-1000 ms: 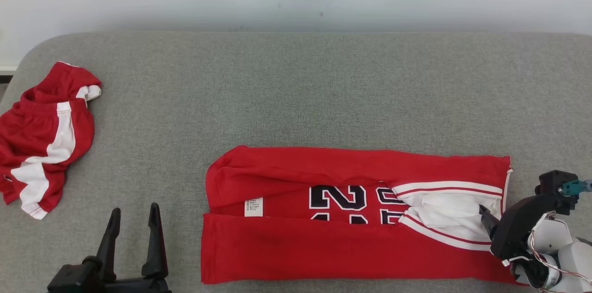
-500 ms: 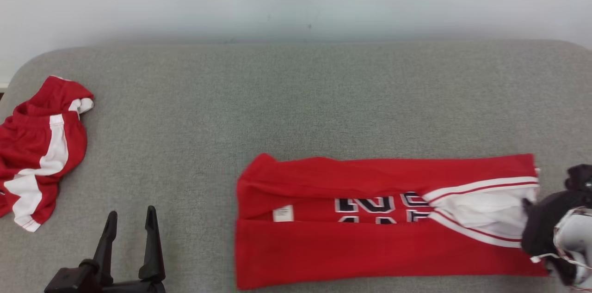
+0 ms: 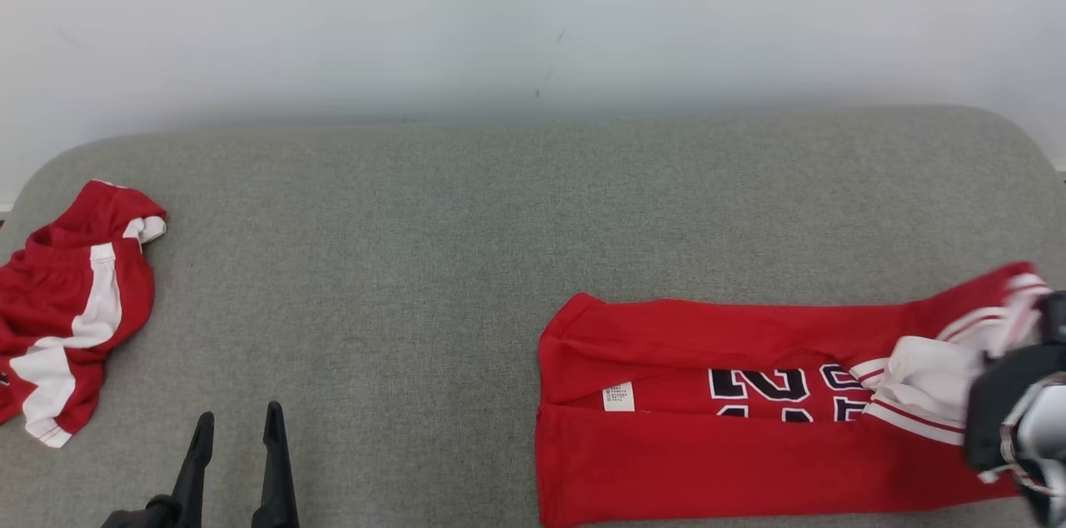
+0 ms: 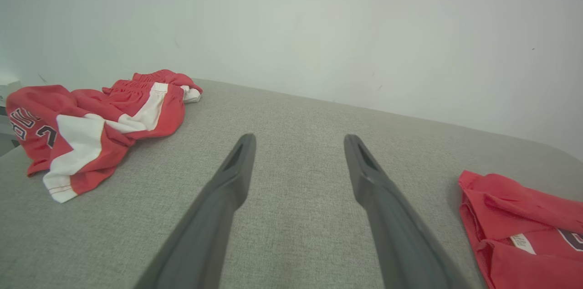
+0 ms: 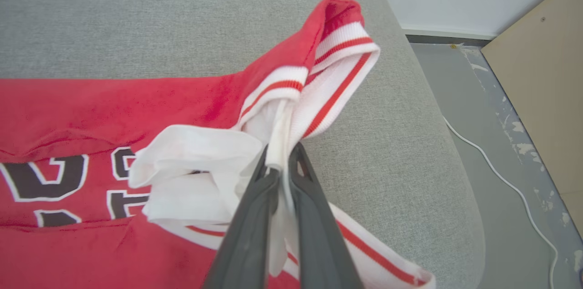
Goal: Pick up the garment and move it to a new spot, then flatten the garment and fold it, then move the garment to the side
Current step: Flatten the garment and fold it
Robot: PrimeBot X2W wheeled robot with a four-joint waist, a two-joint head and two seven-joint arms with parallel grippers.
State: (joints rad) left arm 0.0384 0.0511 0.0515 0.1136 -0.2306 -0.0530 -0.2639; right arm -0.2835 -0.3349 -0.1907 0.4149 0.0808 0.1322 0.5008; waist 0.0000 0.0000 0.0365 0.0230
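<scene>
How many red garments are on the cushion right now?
2: folded jersey at right, pinched by the right gripper; crumpled one far left, possibly hiding another.

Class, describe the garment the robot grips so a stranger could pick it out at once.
Start at the wide grey cushion before the white wall. Two red garments lie on it; take the jersey at its right end. Unlike the crumpled shorts at the left, it is folded into a long strip, its white-striped edge pinched in the right gripper.
</scene>
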